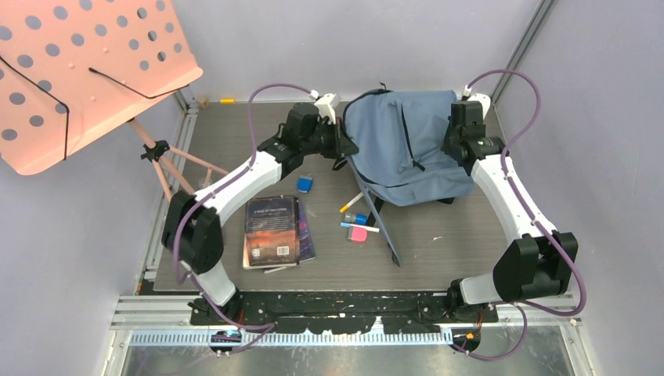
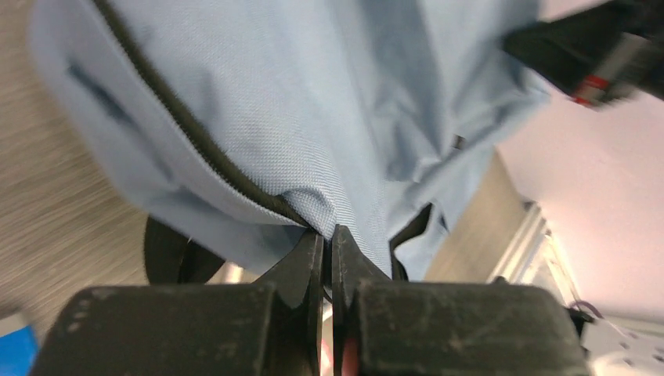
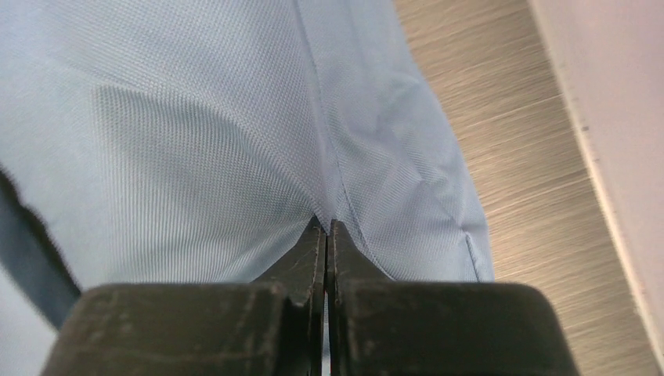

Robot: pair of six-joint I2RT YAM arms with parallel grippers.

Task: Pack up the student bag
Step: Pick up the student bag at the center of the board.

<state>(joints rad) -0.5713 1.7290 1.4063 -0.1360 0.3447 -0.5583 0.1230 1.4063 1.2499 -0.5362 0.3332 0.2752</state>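
Note:
The student bag (image 1: pixel 407 145) is a grey-blue backpack at the back middle of the table, its long strap (image 1: pixel 384 227) trailing toward the front. My left gripper (image 1: pixel 348 147) is at the bag's left edge. In the left wrist view it (image 2: pixel 329 235) is shut on a fold of the bag's fabric (image 2: pixel 313 102) just beside the black zipper (image 2: pixel 196 141). My right gripper (image 1: pixel 456 150) is at the bag's right edge. In the right wrist view it (image 3: pixel 325 225) pinches a pleat of the fabric (image 3: pixel 196 141) along a seam.
Stacked books (image 1: pixel 270 231) lie front left of the bag. A small blue block (image 1: pixel 304 184), a pink eraser (image 1: pixel 357 233) and pens (image 1: pixel 351 204) lie between them. An orange perforated music stand (image 1: pixel 86 70) leans over the left side. Walls close in on both sides.

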